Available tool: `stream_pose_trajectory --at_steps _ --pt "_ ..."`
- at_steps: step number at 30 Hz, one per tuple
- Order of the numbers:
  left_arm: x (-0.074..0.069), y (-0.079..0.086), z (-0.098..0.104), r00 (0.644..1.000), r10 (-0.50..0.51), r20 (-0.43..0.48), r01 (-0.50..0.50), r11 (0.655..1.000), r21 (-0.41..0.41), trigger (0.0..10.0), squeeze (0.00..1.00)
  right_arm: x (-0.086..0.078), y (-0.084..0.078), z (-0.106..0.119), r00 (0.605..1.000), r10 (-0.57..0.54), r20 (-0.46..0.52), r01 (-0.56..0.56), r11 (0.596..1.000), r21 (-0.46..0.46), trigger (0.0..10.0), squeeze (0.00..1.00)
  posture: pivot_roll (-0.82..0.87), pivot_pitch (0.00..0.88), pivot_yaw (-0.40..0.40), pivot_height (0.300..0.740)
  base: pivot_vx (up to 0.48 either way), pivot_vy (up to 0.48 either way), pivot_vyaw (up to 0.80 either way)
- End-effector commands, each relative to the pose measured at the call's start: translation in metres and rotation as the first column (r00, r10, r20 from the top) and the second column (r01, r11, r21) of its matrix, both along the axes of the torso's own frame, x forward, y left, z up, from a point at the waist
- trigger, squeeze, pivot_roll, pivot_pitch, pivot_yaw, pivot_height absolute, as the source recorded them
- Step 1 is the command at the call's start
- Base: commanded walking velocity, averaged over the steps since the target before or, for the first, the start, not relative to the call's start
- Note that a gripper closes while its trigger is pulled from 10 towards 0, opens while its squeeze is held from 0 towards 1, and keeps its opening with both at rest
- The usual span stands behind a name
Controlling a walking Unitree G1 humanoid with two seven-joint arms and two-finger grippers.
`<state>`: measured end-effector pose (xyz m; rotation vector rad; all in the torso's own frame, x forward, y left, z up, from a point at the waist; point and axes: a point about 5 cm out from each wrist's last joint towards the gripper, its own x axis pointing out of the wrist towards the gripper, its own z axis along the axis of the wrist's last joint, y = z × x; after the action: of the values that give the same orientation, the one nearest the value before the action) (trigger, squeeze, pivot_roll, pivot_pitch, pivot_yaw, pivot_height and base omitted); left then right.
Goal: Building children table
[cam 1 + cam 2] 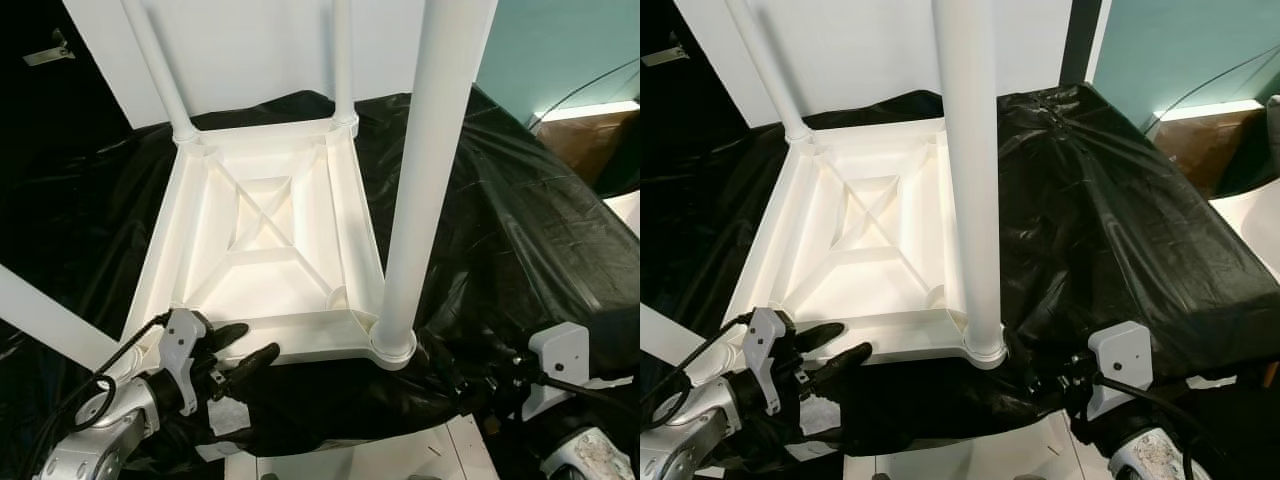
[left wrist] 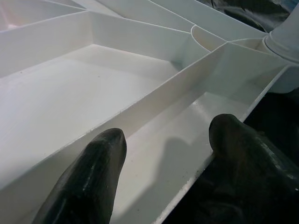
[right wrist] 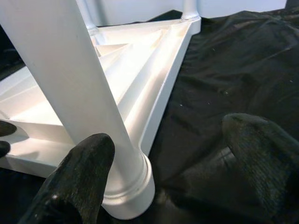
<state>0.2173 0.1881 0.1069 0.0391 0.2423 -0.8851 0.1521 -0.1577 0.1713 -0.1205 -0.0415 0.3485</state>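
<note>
A white children's table top [image 1: 265,250] lies upside down on black cloth, its ribbed underside facing up. Three white legs stand in its corners: near right [image 1: 430,170], far left [image 1: 155,70] and far right [image 1: 343,60]. Another white leg [image 1: 45,320] stands in the near left corner. My left gripper [image 1: 243,352] is open at the near rim, one finger [image 2: 88,182] over the inner channel, the other [image 2: 247,154] outside the edge. My right gripper [image 3: 168,140] is open low beside the near right leg's base [image 3: 128,191], holding nothing.
Crumpled black cloth [image 1: 500,220] covers the whole work surface and drops off at the right. A white panel [image 1: 250,50] stands behind the table top. A teal wall [image 1: 560,50] and brown floor [image 1: 600,140] lie at the far right. A white surface [image 1: 350,462] shows below the front edge.
</note>
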Motion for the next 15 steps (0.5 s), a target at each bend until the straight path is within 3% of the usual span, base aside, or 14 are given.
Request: stream_pose_trajectory --at_steps 1,5,8,15 --pt "-0.030 -0.010 -0.002 0.821 -0.562 -0.101 0.546 0.824 -0.152 10.0 0.08 0.001 -0.005 -0.005 0.999 -0.020 -0.030 0.021 1.000 0.007 10.0 0.00 -0.15 0.083 0.057 0.740 0.000 0.000 0.00" --pt "-0.028 -0.011 0.004 0.821 -0.563 -0.091 0.542 0.820 -0.187 10.0 0.07 0.002 -0.006 -0.006 0.999 -0.025 -0.032 0.025 1.000 0.005 10.0 0.00 -0.15 0.082 0.055 0.740 0.000 0.000 0.00" --pt "-0.026 -0.007 0.024 0.814 -0.575 -0.076 0.532 0.792 -0.299 10.0 0.08 0.004 -0.005 -0.008 0.999 -0.017 -0.040 0.017 1.000 0.000 10.0 0.00 -0.14 0.079 0.049 0.740 0.000 0.000 0.00" --pt "-0.041 -0.010 0.016 0.740 -0.661 -0.125 0.619 0.741 -0.259 10.0 0.07 0.008 -0.008 -0.010 0.999 -0.027 -0.047 0.027 1.000 -0.009 10.0 0.00 -0.14 0.077 0.045 0.740 0.000 0.000 0.00"
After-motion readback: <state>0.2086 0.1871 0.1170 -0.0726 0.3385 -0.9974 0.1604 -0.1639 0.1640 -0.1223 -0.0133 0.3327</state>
